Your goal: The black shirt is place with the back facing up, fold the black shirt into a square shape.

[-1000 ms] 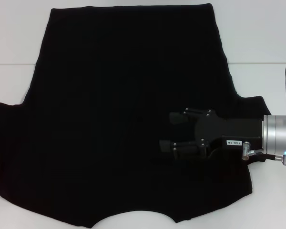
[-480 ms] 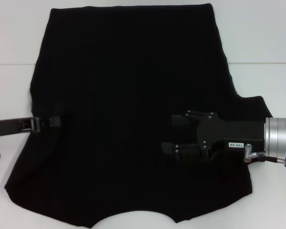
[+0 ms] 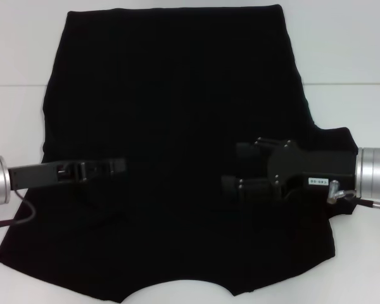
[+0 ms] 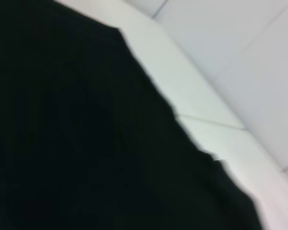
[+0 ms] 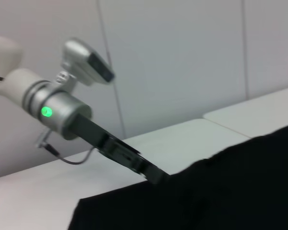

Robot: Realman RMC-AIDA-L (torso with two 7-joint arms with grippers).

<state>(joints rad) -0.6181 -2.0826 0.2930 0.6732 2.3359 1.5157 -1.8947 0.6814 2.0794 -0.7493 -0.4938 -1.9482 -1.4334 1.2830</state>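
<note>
Since the earlier frame, the left gripper (image 3: 117,167) has carried the left sleeve inward over the black shirt (image 3: 171,95), spread on the white table (image 3: 19,50); its jaws cannot be told. The right gripper (image 3: 231,170), jaws wide, hovers over the right side. Lay each fold flat with its edges straight.

White surface (image 3: 354,57) with a thin seam line running across it; pale panelled wall (image 5: 182,62) behind
</note>
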